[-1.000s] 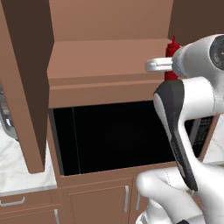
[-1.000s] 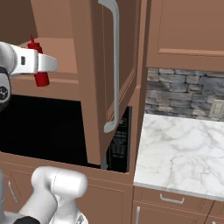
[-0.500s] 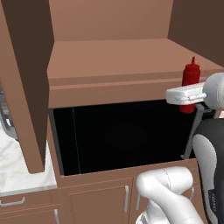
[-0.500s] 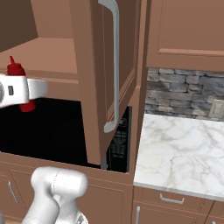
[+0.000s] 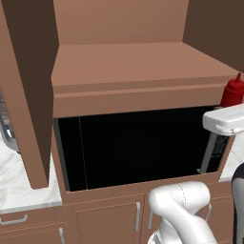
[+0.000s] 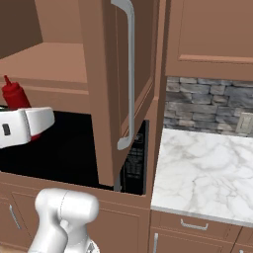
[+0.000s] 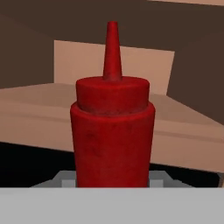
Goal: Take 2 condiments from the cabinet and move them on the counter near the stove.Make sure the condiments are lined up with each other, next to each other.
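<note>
Between the jaws sits the red squeeze bottle (image 7: pixel 112 127), upright, its pointed nozzle straight up; the gripper (image 7: pixel 112 180) is clamped on its lower body, though the fingertips themselves are mostly hidden behind the bottle in the hand view. From the left base view the bottle (image 5: pixel 232 91) shows just above the white hand (image 5: pixel 224 119), at the right edge of the scene, out in front of the cabinet shelf (image 5: pixel 138 64) and off its right front corner, so it hangs in the air and touches no surface. From the right base view the same bottle (image 6: pixel 15 95) rises behind the white hand (image 6: pixel 22 126) at the far left, level with the shelf's front lip.

Behind it the brown cabinet (image 6: pixel 64 34) stands open, its shelf bare wood. Directly under the shelf is a wide black microwave (image 5: pixel 138 147). To the right hangs the open cabinet door (image 6: pixel 123 84) with its long silver handle (image 6: pixel 129 74). Further right lies the white marble counter (image 6: pixel 207 178), grey-veined, with a stone backsplash (image 6: pixel 207 104) behind it and brown drawers below.
</note>
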{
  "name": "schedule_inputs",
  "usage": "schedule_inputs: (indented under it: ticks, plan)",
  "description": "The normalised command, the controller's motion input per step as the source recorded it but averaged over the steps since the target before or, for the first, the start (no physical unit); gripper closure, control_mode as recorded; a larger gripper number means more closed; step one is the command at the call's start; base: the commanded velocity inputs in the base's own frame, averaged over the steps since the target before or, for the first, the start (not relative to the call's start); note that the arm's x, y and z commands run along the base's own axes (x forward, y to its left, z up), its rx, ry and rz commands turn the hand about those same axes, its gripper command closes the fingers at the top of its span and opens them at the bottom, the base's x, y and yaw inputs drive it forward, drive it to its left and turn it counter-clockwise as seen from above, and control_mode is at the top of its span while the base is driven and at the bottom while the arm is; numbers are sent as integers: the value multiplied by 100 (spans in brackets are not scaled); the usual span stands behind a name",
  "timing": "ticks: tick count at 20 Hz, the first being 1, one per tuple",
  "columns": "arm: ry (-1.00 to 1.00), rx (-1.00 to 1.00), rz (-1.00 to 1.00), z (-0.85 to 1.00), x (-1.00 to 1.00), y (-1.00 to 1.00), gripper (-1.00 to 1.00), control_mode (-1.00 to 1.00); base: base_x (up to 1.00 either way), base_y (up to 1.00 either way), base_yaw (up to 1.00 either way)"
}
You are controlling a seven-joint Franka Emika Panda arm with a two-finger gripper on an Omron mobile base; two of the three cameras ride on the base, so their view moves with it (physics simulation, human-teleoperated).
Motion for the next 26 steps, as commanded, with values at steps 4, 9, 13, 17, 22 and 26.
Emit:
schedule_inputs:
  ticks: [4, 9, 13, 17, 22, 26]
  plan:
    - [-1, 0, -3, 0, -11, -18, 100, -100, 0, 0, 0]
    - [2, 0, 0, 0, 0, -1, 100, -100, 0, 0, 0]
    - [0, 0, 0, 0, 0, 0, 100, -100, 0, 0, 0]
    - [0, 0, 0, 0, -4, 0, 100, 100, -9, 0, -1]
    - [0, 0, 0, 0, 0, 0, 100, 100, -58, 0, -31]
    - [0, 0, 0, 0, 0, 0, 100, 100, -72, 2, -46]
